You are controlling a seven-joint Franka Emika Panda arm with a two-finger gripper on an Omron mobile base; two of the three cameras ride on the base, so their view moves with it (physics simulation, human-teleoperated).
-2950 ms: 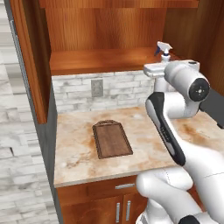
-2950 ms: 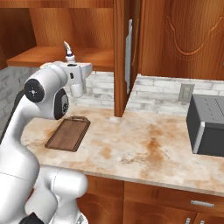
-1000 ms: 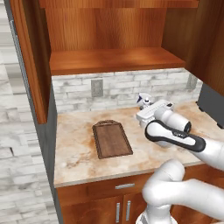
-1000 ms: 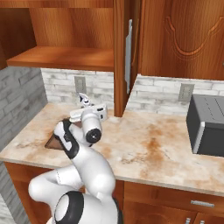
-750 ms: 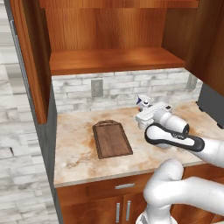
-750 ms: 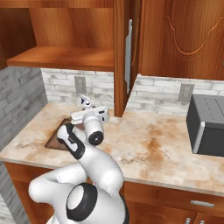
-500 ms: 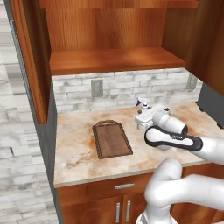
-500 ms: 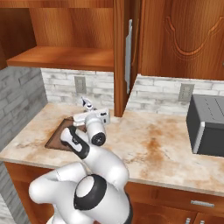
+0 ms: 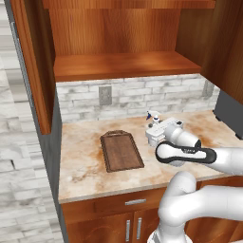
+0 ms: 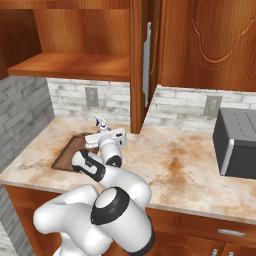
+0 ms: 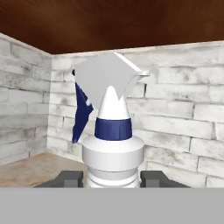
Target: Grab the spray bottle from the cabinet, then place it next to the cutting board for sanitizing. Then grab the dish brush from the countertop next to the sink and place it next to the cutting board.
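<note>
My gripper [image 9: 154,135] is shut on the spray bottle [image 9: 152,116], a white bottle with a blue-tipped trigger, held upright low over the countertop [image 9: 80,163]. It stands just right of the dark brown cutting board [image 9: 121,151], a short gap away. In the right base view the spray bottle [image 10: 101,124] rises behind the gripper [image 10: 106,136] at the far right corner of the cutting board [image 10: 66,153]. The hand view shows the bottle's neck [image 11: 113,151] between both dark fingertips [image 11: 70,178]. The cabinet [image 9: 123,66] shelf above is bare. The dish brush and the sink are out of view.
A dark grey box-shaped appliance [image 10: 237,149] stands on the counter to the right. The white brick backsplash carries an outlet [image 9: 105,95] behind the board. The tall open cabinet door [image 9: 31,71] hangs at the left. Bare counter lies in front of the board.
The arm has come down from shelf height with the bottle. Over the last second it has drifted slightly left, toward the board, and lower. The grip has stayed the same.
</note>
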